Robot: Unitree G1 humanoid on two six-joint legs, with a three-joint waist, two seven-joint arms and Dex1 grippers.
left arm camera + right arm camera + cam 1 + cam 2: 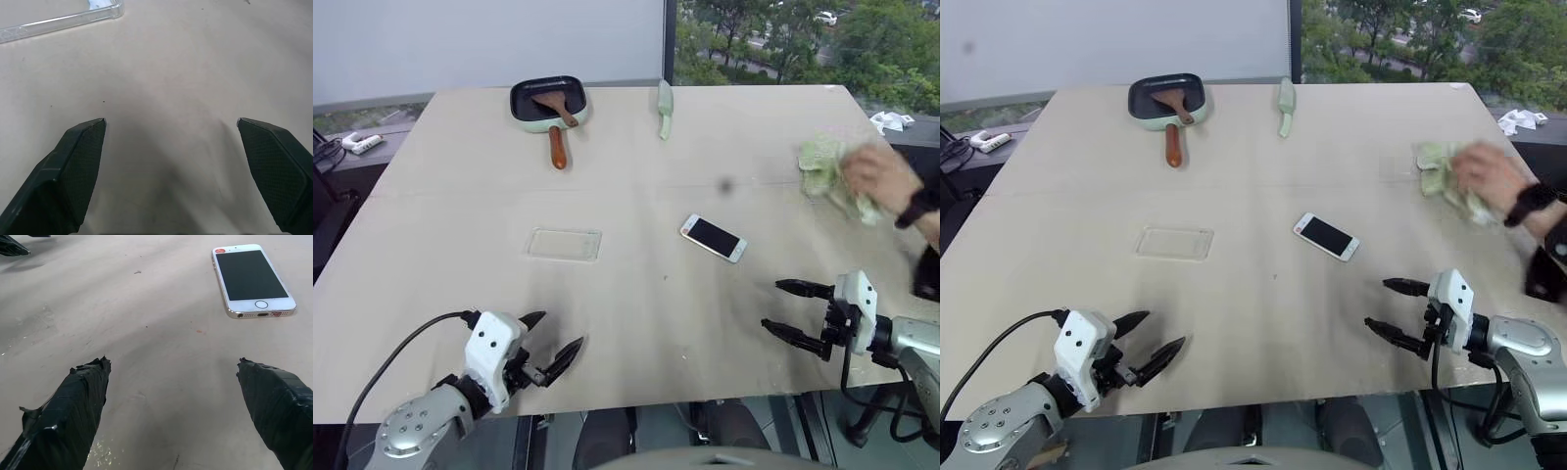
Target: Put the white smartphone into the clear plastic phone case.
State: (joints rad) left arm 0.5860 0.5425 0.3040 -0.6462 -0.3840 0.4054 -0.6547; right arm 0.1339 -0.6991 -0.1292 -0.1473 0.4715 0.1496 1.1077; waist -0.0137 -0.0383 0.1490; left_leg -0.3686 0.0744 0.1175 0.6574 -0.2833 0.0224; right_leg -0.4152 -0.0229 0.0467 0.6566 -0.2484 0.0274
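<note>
Lying screen-up beyond the gaping, empty right pincer point(785, 309), the white smartphone point(713, 238)

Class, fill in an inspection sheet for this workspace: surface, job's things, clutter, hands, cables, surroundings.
Surface: pale wooden table, faint marks.
Job's things: white smartphone with black screen, screen up; clear plastic phone case lying apart, empty.
Clutter: mint-green square pan holding a wooden spatula; mint-green sheathed knife; a person's hand on a green cloth.
Hands: left hand open; right hand open; both empty.
Cables: black cable at left arm.
Surroundings: window, trees outside.
</note>
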